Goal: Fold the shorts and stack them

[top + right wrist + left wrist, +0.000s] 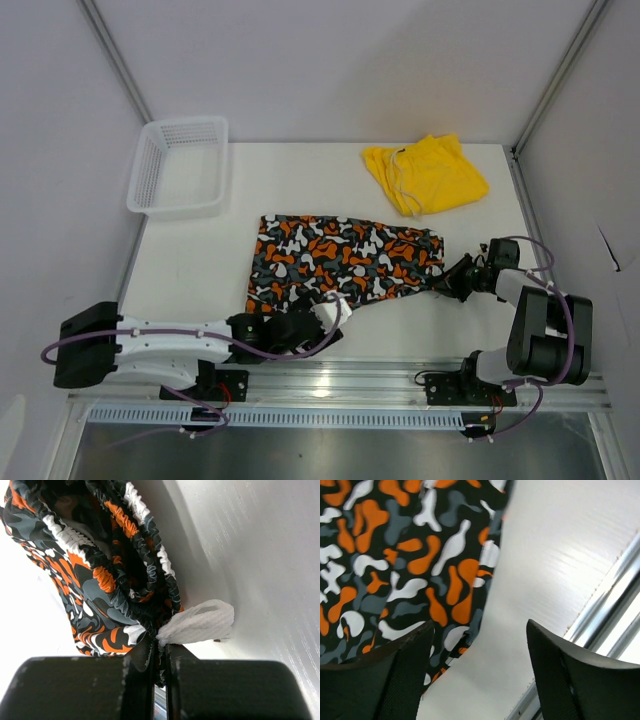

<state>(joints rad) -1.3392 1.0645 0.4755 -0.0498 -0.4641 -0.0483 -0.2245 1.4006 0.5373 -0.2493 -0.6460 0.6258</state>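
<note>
White flat table [300, 190] fills the view between pale grey walls, with an aluminium rail [330, 372] along its near edge where both arms are bolted.

Laid flat across the middle lie the patterned shorts [340, 258], soft fabric blotched in orange, white, black and grey-teal, waistband to the right and leg hems to the left. At the far right of the table, just behind them, the yellow shorts [425, 172], plain bright fabric with a pale drawstring [405, 182], lie in a flat, folded bundle. A white plastic mesh basket [185, 122] stands at the far left corner.

The right gripper [447, 283] is clamped tight on the elastic waistband at the near right corner of the patterned shorts; its wrist view shows the gathered band rising from the closed jaws, a white woven cord end [200, 622] just beside them. The left gripper [335, 312] is low at the near hem with its fingers [405, 675] spread wide, one over the print and one over bare table, holding nothing.

The patterned shorts are already folded in half lengthwise. Next, the left jaws probably need to come down and pinch the hem edge, so that both arms can lift the near side together and carry it over. A one-sided lift risks dragging the cloth askew.
</note>
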